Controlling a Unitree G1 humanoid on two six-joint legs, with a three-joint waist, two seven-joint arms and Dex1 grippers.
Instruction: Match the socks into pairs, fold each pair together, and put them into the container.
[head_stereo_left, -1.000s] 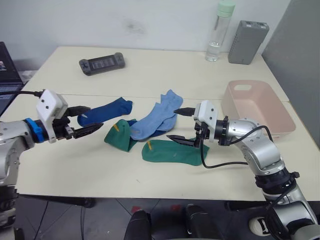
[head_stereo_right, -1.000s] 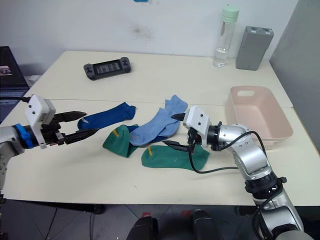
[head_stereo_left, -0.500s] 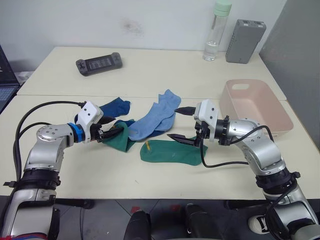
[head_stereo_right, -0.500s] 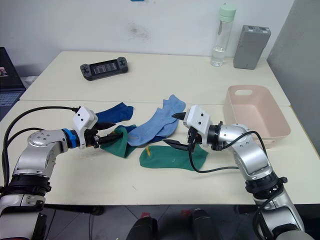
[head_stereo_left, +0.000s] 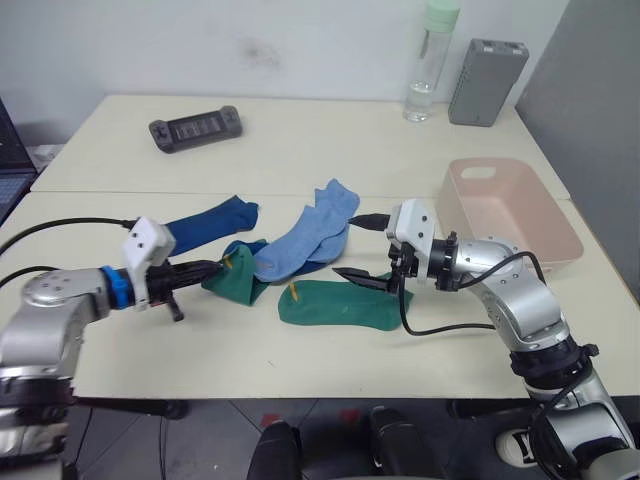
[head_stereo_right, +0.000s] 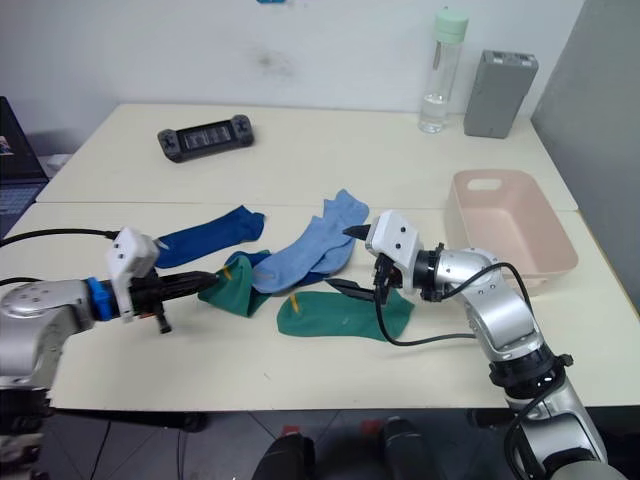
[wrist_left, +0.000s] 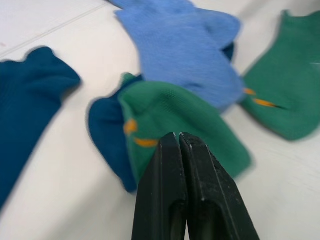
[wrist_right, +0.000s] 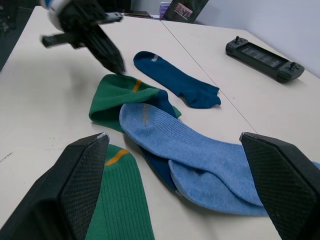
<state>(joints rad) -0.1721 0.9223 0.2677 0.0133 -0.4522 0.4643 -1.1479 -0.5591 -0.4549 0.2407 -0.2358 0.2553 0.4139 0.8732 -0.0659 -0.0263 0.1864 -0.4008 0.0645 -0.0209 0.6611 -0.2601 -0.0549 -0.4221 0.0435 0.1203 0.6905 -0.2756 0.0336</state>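
Note:
A green sock (head_stereo_left: 238, 278) lies folded left of centre, and a second green sock (head_stereo_left: 340, 306) lies flat in front of the pile. Two light blue socks (head_stereo_left: 305, 235) overlap in the middle, on top of a navy sock (wrist_right: 161, 101). Another navy sock (head_stereo_left: 210, 222) lies apart to the left. My left gripper (head_stereo_left: 207, 267) is shut, its tips above the folded green sock's near edge (wrist_left: 150, 125); I see no fabric between the fingers (wrist_left: 165, 165). My right gripper (head_stereo_left: 358, 248) hangs open just right of the light blue socks, above the flat green sock. The pink container (head_stereo_left: 560, 235) stands empty at the right.
A black game controller (head_stereo_left: 195, 127) lies at the back left. A clear bottle (head_stereo_left: 425, 60) and a grey box (head_stereo_left: 487, 68) stand at the back right. A dark laptop (head_stereo_left: 6, 150) sits past the table's left edge. A seam (head_stereo_left: 100, 192) runs across the table behind the socks.
My left gripper reached in from the left to the folded green sock, then drew back a little and closed from open to shut. The right arm has not moved.

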